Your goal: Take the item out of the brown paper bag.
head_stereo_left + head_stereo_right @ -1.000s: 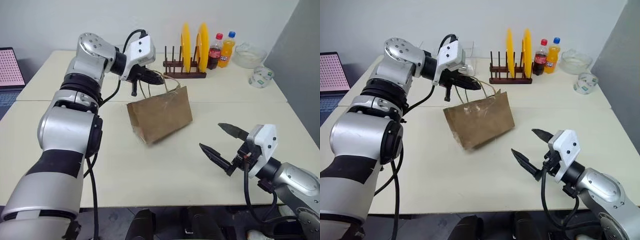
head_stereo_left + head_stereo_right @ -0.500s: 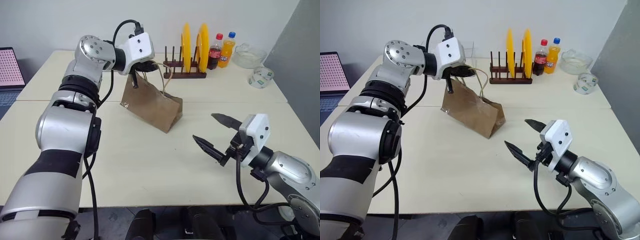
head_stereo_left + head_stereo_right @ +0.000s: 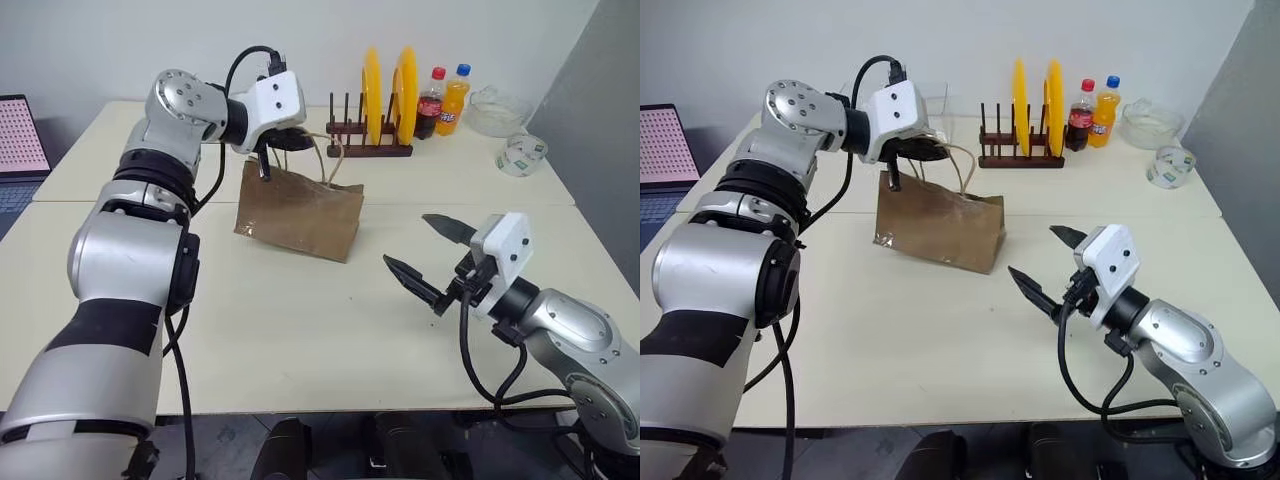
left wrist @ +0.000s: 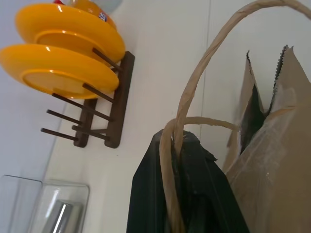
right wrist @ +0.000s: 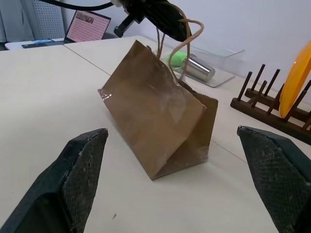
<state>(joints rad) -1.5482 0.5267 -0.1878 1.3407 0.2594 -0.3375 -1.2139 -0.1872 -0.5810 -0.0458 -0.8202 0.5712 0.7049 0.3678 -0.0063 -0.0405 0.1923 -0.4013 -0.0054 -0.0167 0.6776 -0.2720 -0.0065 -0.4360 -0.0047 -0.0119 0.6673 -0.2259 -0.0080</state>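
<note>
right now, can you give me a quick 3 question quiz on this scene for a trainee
1. True or false: the left claw is shut on a string handle of the brown paper bag.
2. How do the right claw's fingers stand? A) open, holding nothing B) shut on a bottle C) shut on the bag
3. Fill in: two yellow plates stand in the wooden ____.

Key: 1 true. 2 A. 3 rack.

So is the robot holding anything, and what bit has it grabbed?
Yes. The left gripper is shut on the string handles of the brown paper bag. The right gripper has open jaws, holding nothing.
</note>
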